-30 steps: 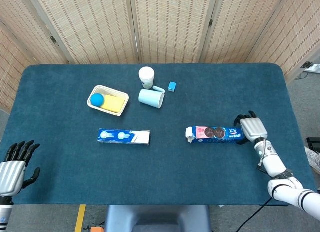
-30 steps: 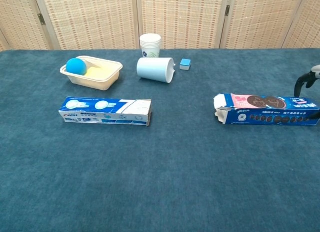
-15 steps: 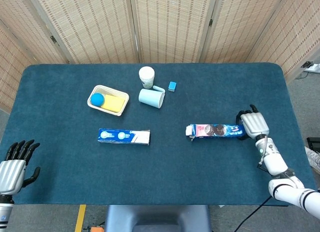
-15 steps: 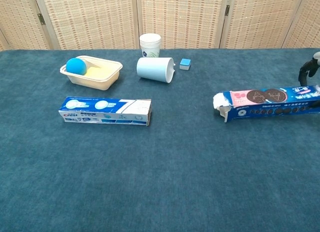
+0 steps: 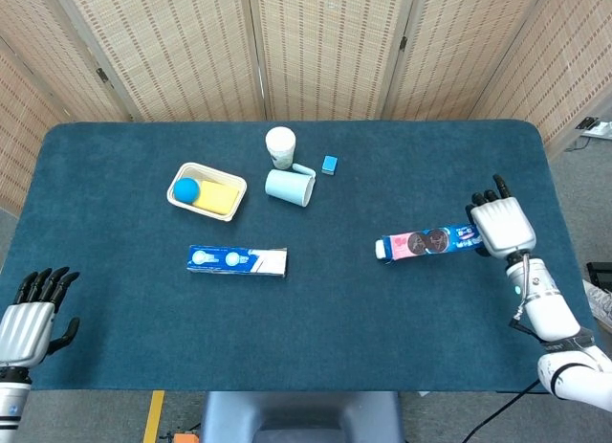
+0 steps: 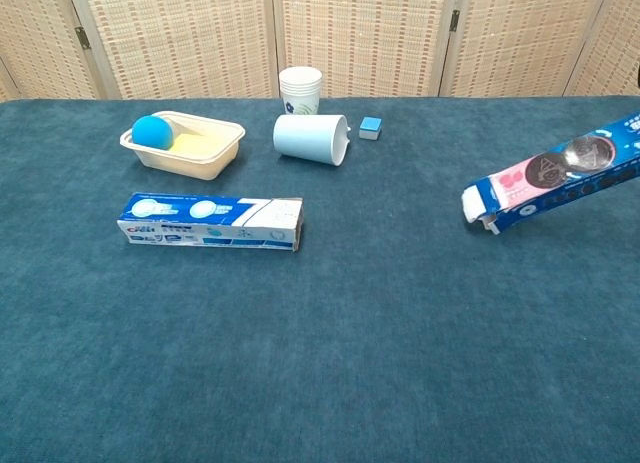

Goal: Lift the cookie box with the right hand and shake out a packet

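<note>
The blue and pink cookie box (image 5: 427, 242) is off the table, tilted with its open flap end down to the left; the chest view shows the cookie box (image 6: 552, 182) slanting up to the right edge. My right hand (image 5: 501, 223) grips its far right end. A white flap shows at the open mouth. My left hand (image 5: 29, 314) hangs off the table's front left corner with fingers apart, holding nothing. In the chest view neither hand shows.
A blue toothpaste box (image 5: 237, 260) lies left of centre. Behind it stand a cream tray (image 5: 222, 179) with a blue ball (image 5: 185, 189), a tipped pale blue cup (image 5: 289, 187), an upright white cup (image 5: 280, 146) and a small blue cube (image 5: 329, 165).
My right hand has lifted the cookie box off the table, tilting its open end downward. The left hand has stayed put.
</note>
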You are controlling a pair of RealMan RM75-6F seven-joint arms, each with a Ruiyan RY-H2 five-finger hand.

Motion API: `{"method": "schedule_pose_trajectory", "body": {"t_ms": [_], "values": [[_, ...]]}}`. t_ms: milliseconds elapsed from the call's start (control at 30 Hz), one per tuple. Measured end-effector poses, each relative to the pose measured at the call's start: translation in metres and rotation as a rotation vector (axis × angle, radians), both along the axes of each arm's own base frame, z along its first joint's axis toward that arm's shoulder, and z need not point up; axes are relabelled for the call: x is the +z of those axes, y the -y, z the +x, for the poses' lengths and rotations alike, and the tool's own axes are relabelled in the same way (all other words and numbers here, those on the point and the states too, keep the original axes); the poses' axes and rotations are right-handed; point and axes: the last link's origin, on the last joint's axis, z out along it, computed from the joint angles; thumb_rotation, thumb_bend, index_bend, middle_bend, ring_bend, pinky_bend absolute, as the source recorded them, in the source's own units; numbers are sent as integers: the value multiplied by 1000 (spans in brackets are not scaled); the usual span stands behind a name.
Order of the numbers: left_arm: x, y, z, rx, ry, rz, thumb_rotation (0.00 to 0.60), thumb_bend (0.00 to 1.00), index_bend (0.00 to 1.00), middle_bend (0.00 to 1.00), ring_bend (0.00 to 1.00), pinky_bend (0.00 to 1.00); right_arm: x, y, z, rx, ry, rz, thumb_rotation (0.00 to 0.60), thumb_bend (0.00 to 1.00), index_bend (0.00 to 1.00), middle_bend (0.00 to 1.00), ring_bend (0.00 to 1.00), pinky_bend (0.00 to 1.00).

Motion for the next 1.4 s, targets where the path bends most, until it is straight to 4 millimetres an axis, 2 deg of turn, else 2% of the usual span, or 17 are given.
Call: {"method": "schedule_pose_trajectory", "body": {"t_ms": [200, 400, 600, 900, 1167, 1267, 1400], "values": [[-2, -3, -2, 13, -11, -1, 600, 437, 144, 112, 78, 81, 27, -6, 27, 36, -61, -61, 600, 127, 603, 311, 235, 43], [-2, -4, -2, 18, -12, 4, 600, 437, 142, 112, 78, 81, 57, -14, 45, 53, -58, -137, 600, 127, 605, 311, 235, 43], [-5, -7, -3, 35, -28, 8, 600, 437, 141, 113, 78, 81, 81, -24, 50, 50, -63, -195, 600, 127, 605, 311, 235, 43], [-10, -9, -2, 40, -39, -7, 600, 437, 141, 112, 78, 81, 105, -42, 56, 50, -42, -240, 600, 127, 604, 311, 228, 43], [-10, -8, -2, 40, -32, -3, 600, 437, 141, 112, 79, 81, 108, -52, 62, 60, 11, -235, 600, 126, 604, 311, 228, 43], [-9, -8, -2, 39, -32, -4, 600, 437, 141, 112, 79, 82, 103, -54, 63, 71, 75, -216, 600, 127, 604, 311, 228, 43], [-9, -8, -2, 41, -30, -5, 600, 437, 141, 113, 81, 82, 87, -55, 60, 89, 235, -171, 600, 127, 604, 311, 237, 43]]}}
